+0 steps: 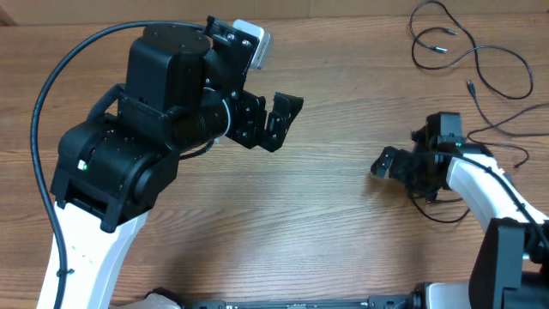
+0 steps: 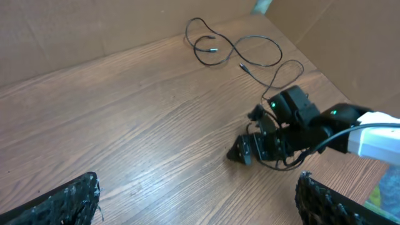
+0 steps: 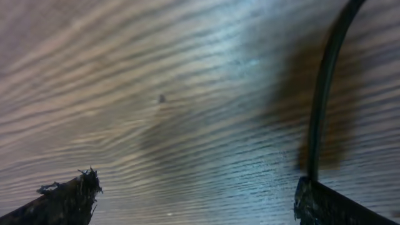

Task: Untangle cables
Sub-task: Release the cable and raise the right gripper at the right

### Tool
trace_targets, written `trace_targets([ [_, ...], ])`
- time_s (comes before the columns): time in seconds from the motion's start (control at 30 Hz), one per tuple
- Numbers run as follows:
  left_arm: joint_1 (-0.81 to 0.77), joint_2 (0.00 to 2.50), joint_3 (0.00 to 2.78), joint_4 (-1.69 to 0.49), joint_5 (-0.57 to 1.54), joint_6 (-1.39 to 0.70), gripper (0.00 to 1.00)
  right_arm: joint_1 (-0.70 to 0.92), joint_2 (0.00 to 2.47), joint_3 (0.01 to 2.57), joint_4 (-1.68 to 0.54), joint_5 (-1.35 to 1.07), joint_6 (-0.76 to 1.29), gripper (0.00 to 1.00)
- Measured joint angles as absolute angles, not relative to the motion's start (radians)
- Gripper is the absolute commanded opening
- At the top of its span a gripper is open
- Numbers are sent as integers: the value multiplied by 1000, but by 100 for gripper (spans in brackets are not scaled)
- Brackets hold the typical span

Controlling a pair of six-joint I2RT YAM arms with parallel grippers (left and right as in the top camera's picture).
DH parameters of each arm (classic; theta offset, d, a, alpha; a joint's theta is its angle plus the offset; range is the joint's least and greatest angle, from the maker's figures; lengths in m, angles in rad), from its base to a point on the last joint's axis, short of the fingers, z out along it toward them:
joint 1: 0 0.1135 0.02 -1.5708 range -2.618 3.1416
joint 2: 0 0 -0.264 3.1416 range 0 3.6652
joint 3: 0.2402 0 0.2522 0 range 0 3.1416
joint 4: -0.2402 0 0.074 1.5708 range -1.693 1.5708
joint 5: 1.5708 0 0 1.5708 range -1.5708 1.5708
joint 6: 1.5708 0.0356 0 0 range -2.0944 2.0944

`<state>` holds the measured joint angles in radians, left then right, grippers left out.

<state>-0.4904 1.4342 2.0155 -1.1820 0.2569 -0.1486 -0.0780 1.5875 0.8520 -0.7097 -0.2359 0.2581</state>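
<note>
The cables [image 1: 467, 60] are thin black cords lying in loose loops at the table's far right; in the left wrist view the cables [image 2: 234, 50] curl near the back wall. My right gripper [image 1: 396, 163] sits low over the wood just left of them, open. One cable strand [image 3: 322, 94] runs down to its right fingertip [image 3: 337, 203], and nothing lies between the fingers. My left gripper [image 1: 268, 120] hangs open above the table's middle-left, far from the cords. Its fingertips [image 2: 62, 200] frame bare wood.
The wooden table [image 1: 283, 215] fills the view. The bulky left arm [image 1: 146, 129] covers the upper left, with its thick black wire [image 1: 51, 94] arching beside it. The white right arm [image 1: 489, 184] comes in from the lower right. A cardboard wall [image 2: 75, 31] stands behind the table.
</note>
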Motion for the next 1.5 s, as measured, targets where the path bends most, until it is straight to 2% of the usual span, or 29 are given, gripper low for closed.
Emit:
trace_targets([
  [0.37,-491,1434,2016,-1182,257,-149,100,-78,1587,809,-641,-189,259,100],
  [0.83,-491,1434,2016,-1182,257,-149,100,-83,1587,809,-569,305,257,100],
  [1.0,-490,1434,2016,-1182,257,-149,100,-157,1587,809,-516,395,258,100],
  [1.2,-490,1434,2016,-1182,257,-149,100,-281,1587,809,-479,318,236,100],
  [1.5,-490,1434,2016,-1182,257,-149,100,-294,1587,809,-416,143,150,100],
])
